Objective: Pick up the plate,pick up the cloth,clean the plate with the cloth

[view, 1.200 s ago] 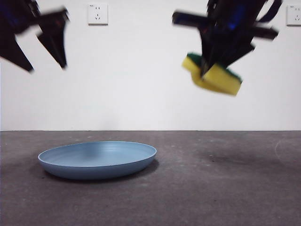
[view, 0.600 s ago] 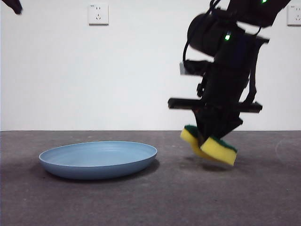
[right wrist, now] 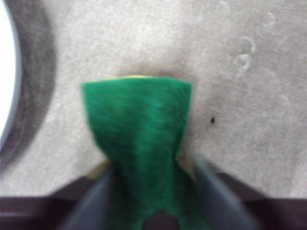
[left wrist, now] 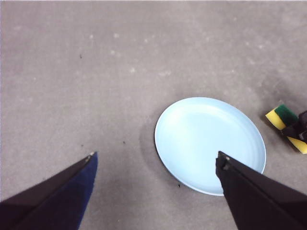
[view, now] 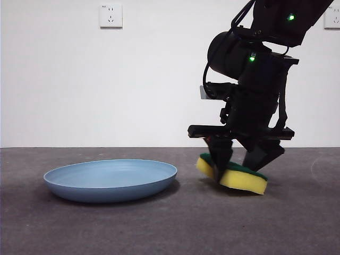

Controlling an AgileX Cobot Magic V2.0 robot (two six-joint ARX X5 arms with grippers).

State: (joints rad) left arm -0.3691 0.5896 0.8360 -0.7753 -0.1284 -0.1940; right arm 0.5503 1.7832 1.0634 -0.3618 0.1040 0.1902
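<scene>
The right gripper (view: 238, 166) stands low over the grey table (view: 159, 223), its two black jaws opening around the middle of the sponge (view: 232, 174), letting it go. The sponge lies tilted, dark green scouring layer up and yellow body beneath, its lower yellow edge at or just above the tabletop; the front view does not settle whether it touches. In the right wrist view the green layer (right wrist: 139, 124) fills the space between the jaws. Near the sponge but apart from it, the light-blue plate (view: 110, 179) sits flat on the table. The left gripper (left wrist: 156, 165) hangs high off to the side of the plate (left wrist: 206, 141), jaws spread wide and holding nothing. Two white wall sockets (view: 110, 15) show behind.
</scene>
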